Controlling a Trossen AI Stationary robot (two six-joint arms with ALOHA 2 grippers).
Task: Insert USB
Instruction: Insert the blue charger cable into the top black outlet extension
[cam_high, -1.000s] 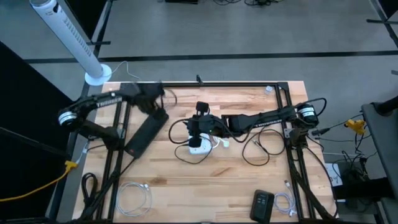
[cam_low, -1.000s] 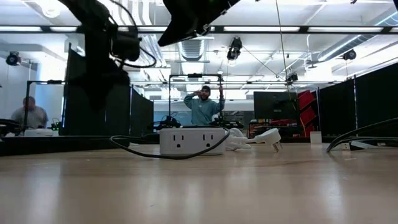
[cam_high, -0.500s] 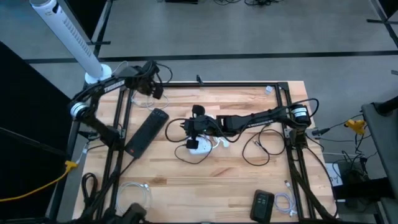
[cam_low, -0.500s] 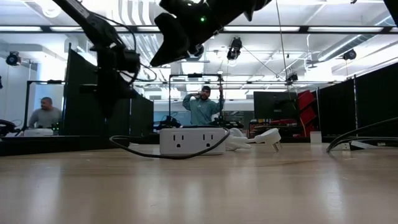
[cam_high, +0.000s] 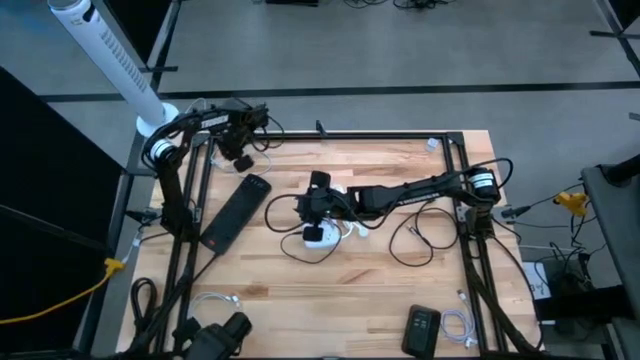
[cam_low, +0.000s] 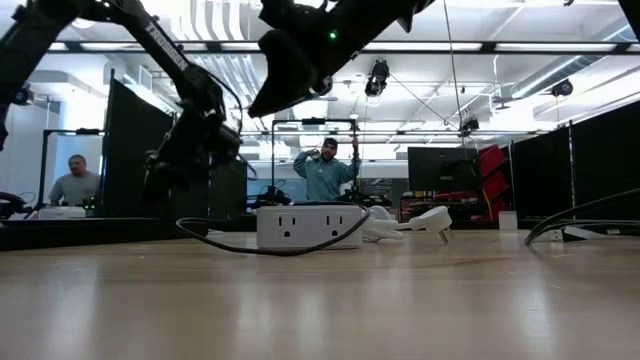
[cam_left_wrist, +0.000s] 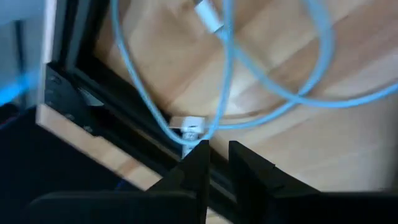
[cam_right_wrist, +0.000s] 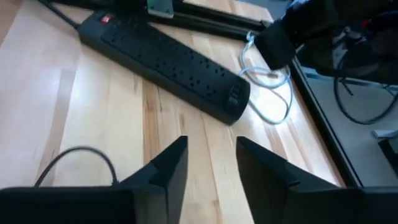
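Observation:
A white cable (cam_left_wrist: 273, 93) lies in loose loops on the wood at the table's far left corner. Its small white plug (cam_left_wrist: 186, 127) rests beside the black frame rail (cam_left_wrist: 118, 106). My left gripper (cam_left_wrist: 216, 152) hangs just over that plug, pointing steeply down, with a narrow gap between its fingers; it also shows in the high view (cam_high: 240, 156). A white outlet block (cam_low: 310, 226) sits mid-table, a black cable looped round it. My right gripper (cam_right_wrist: 211, 155) is open in the air above the block (cam_high: 320, 236), with nothing between its fingers.
A black power strip (cam_high: 235, 212) lies slantwise left of centre. Black cable loops (cam_high: 420, 240) lie at the right and white cable coils (cam_high: 215, 315) near the front left. A black box (cam_high: 422, 328) sits at the front right. People (cam_low: 325, 172) show in the room beyond.
My left arm has swung toward the table's far left corner. Its gripper has tipped to point more steeply down and has sunk toward the white cable. My right gripper has come down a little over the outlet block.

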